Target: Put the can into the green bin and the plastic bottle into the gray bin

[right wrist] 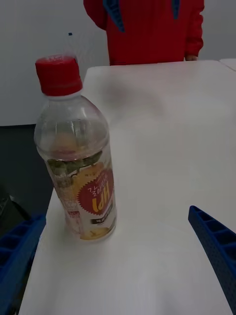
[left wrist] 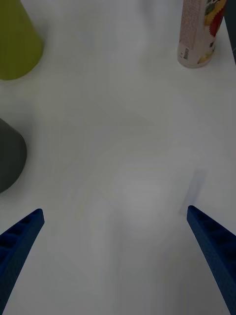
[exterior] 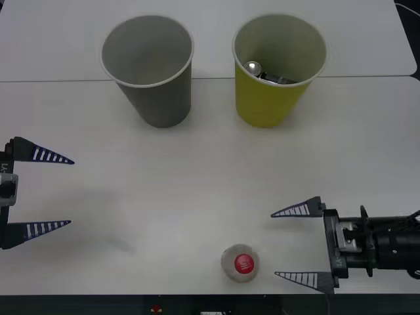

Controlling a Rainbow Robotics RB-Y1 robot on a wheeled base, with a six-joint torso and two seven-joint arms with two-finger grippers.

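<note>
Right gripper, front view: the right gripper (exterior: 296, 244) lies low over the near right of the table (exterior: 197, 184) with its two fingers spread wide and pointing toward the plastic bottle (exterior: 240, 263). That reads as a lineup for a side grasp, not yet closed.
Plastic bottle, front view: it stands upright just ahead of the right fingertips, slightly toward the near edge, untouched; its red cap faces the camera.
Left gripper, front view: the left gripper (exterior: 71, 192) waits at the left edge, fingers spread and holding nothing, well apart from the bottle, so it looks idle.
Bins, front view: the gray bin (exterior: 148, 69) and the green bin (exterior: 278, 65) stand side by side far beyond both grippers. The can (exterior: 261, 72) already lies inside the green bin, so that half of the task looks done.
Right wrist view: the bottle (right wrist: 78, 152) stands ahead of the spread right fingers (right wrist: 214, 241), nearer one finger than the other and not yet between them. I judge the gripper must advance and centre before pinching.
Left wrist view: the left fingers (left wrist: 211, 246) frame bare table; the bottle's lower body (left wrist: 199, 37) stands far ahead, with the green bin's wall (left wrist: 17, 42) and the gray bin's wall (left wrist: 10, 157) off to the other side.
</note>
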